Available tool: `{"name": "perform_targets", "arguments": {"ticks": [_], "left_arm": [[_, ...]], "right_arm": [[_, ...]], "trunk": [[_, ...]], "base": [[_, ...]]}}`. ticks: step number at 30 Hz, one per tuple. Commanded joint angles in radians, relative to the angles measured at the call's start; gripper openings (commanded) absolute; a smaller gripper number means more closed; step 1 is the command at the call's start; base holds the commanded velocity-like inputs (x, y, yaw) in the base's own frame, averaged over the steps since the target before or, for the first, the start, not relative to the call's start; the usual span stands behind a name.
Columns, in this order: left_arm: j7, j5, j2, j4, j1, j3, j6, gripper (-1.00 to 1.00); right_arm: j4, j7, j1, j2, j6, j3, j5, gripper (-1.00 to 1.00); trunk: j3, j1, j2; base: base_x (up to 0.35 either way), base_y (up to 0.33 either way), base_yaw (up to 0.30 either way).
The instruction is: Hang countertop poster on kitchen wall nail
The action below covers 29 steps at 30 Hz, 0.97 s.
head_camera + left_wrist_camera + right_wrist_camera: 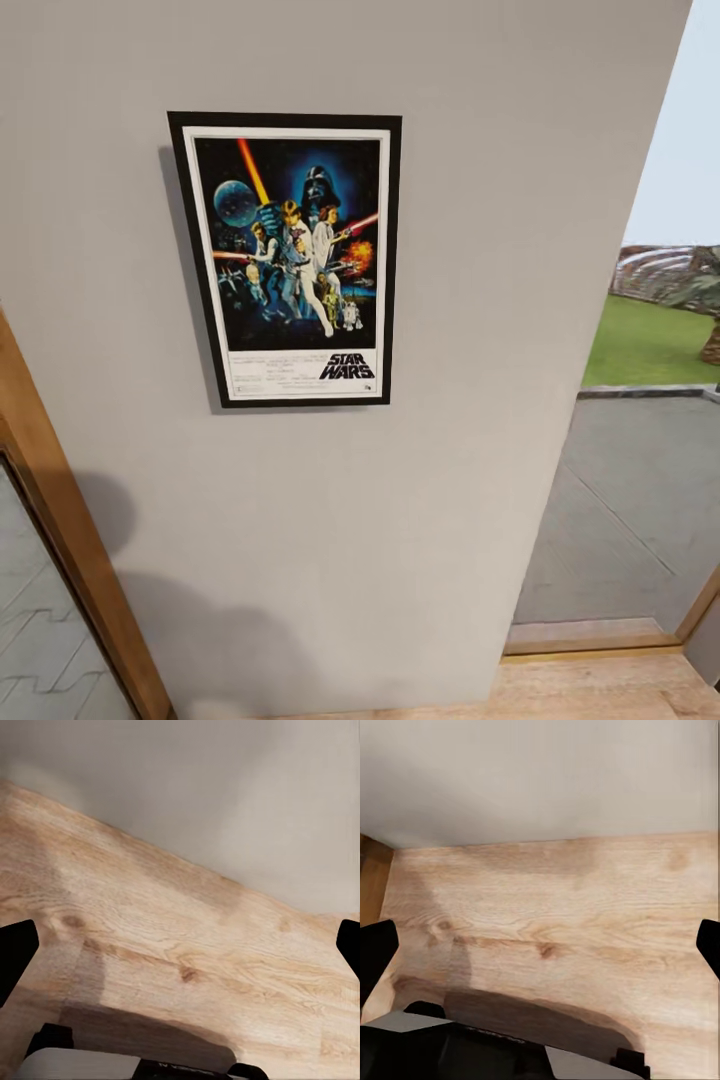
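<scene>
Now poster (290, 260) flat on grey wall (480, 300) — nail hidden.

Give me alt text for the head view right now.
A black-framed Star Wars poster hangs flat and upright on a pale grey wall. A wooden door frame stands at left; an opening at right shows paving and grass.

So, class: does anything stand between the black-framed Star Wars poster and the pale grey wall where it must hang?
Nothing visible does. The black-framed Star Wars poster already lies flat against the pale grey wall, casting a thin shadow along its left side. Neither gripper holds it.
</scene>
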Motion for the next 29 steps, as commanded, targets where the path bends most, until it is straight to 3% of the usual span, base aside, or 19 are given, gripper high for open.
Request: {"name": "perform_targets", "arguments": {"ticks": [1, 10, 20, 29], "left_arm": [[-0.002, 0.006, 0.0, 0.001, 0.0, -0.002, -0.001, 1.0], [0.0, 0.006, 0.0, 0.001, 0.0, -0.002, -0.001, 1.0], [0.0, 0.006, 0.001, 0.001, 0.0, -0.002, -0.001, 1.0], [0.0, 0.006, 0.001, 0.0, 0.0, -0.001, -0.001, 1.0]], "right_arm": [[0.002, 0.005, 0.0, 0.0, 0.0, -0.003, -0.005, 1.0], [0.013, -0.022, 0.0, 0.006, -0.001, 0.001, -0.003, 1.0], [0.188, -0.027, 0.0, 0.015, -0.003, 0.0, -0.003, 1.0], [0.226, -0.028, 0.0, 0.016, -0.003, 0.0, -0.004, 1.0]], "trunk": [[0.001, 0.0, -0.001], [0.004, 0.0, -0.001], [0.004, 0.0, -0.001], [0.004, 0.0, -0.001]], "base": [[0.0, 0.0, 0.0], [0.0, 0.0, 0.0], [0.0, 0.0, 0.0], [0.0, 0.0, 0.0]]}}
